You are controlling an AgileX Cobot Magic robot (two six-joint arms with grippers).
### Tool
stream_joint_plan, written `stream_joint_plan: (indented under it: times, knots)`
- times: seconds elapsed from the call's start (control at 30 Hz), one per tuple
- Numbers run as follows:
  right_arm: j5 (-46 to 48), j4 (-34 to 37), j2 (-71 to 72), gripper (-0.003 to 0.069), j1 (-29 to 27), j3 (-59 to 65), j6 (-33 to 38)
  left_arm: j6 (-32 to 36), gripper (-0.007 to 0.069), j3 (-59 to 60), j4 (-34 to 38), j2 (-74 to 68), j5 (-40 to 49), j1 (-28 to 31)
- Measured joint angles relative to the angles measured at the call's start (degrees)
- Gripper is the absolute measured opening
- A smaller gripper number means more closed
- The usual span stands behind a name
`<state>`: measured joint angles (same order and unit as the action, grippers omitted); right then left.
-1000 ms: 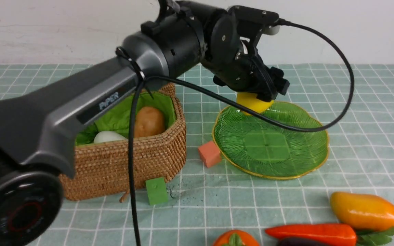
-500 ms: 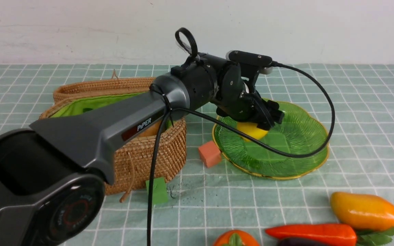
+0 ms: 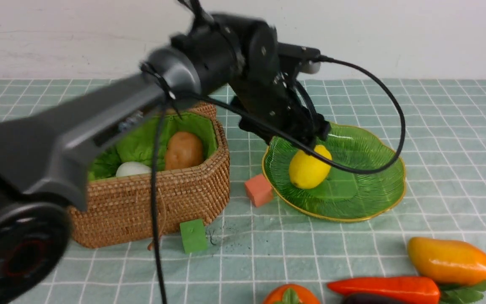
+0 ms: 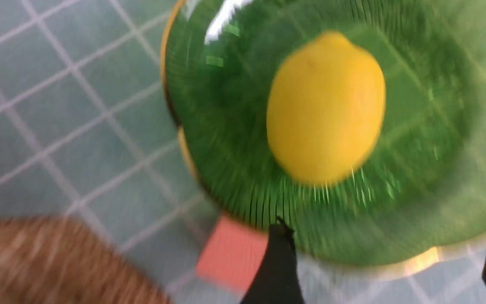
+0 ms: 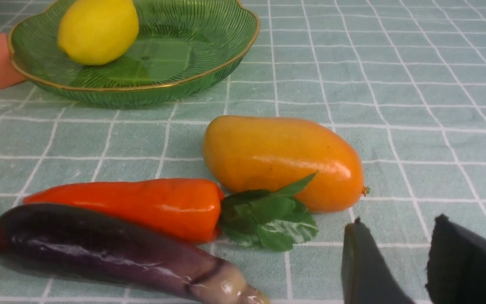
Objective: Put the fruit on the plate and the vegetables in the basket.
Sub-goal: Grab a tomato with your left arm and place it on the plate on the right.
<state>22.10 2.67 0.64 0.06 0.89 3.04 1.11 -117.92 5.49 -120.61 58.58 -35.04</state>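
**Lemon on the plate, left jaws clear of it**

The left jaws stand wide apart, with nothing between them. They hover just above the lemon (image 3: pixel 309 167), and neither finger touches it. The lemon sits free on the plate (image 3: pixel 365 194), on the half nearer the basket (image 3: pixel 175 194).

Below and to one side of the left jaws, a pink cube (image 3: pixel 259 190) presses against the plate's gold rim. Further off to that side the basket is open, with a potato (image 3: pixel 184 150) and a white egg (image 3: pixel 132 169) inside on the green lining. A green cube (image 3: pixel 193 235) stands at its foot.

The right jaws are low over the desk (image 5: pixel 416 84), slightly apart and holding nothing. The mango (image 5: pixel 281 162) lies straight ahead of them, near but not touching. The carrot (image 5: pixel 133 204) has its leaves up against the mango, and the eggplant (image 5: pixel 99 249) lies along the carrot. Past the mango, well ahead of the right jaws, is the plate with the lemon.

The persimmon (image 3: pixel 290 295) peeks in at the front view's lower edge, just beside the carrot's tip and well away from the left jaws.

The lettering on the left arm (image 3: pixel 78 126) is smeared by blur and can't be read.
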Motion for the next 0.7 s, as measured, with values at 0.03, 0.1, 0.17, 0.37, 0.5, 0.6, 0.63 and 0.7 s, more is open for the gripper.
stream_joint_plan:
  times: [0.03,0.1,0.17,0.37,0.5,0.6,0.63,0.7]
  knots:
    - [0.0,0.0,0.0,0.0242,0.0,0.0,0.0,0.4,0.0571,0.65,0.01,0.93,0.95,0.05]
    - [0.0,-0.11,0.0,0.0242,0.0,0.0,0.0,5.76,0.0547,7.82,2.67,7.78,4.19,0.19]
    - [0.0,-0.17,0.0,0.0242,0.0,0.0,0.0,8.86,0.054,15.77,4.82,13.01,3.93,0.31]
    - [0.0,-0.22,0.0,0.0242,0.0,0.0,0.0,13.15,0.0538,36.62,16.22,20.68,-2.54,0.38]
    - [0.0,-0.22,0.0,0.0242,0.0,0.0,0.0,14.26,0.0538,44.5,24.82,20.07,-4.07,0.38]
    - [0.0,-0.22,0.0,0.0242,0.0,0.0,0.0,15.43,0.0538,46.43,28.69,18.35,-5.46,0.38]
    - [0.0,-0.22,0.0,0.0242,0.0,0.0,0.0,15.48,0.0538,46.49,28.99,18.15,-5.68,0.38]
    - [0.0,-0.22,0.0,0.0242,0.0,0.0,0.0,15.68,0.0538,46.5,29.88,16.93,-6.57,0.38]
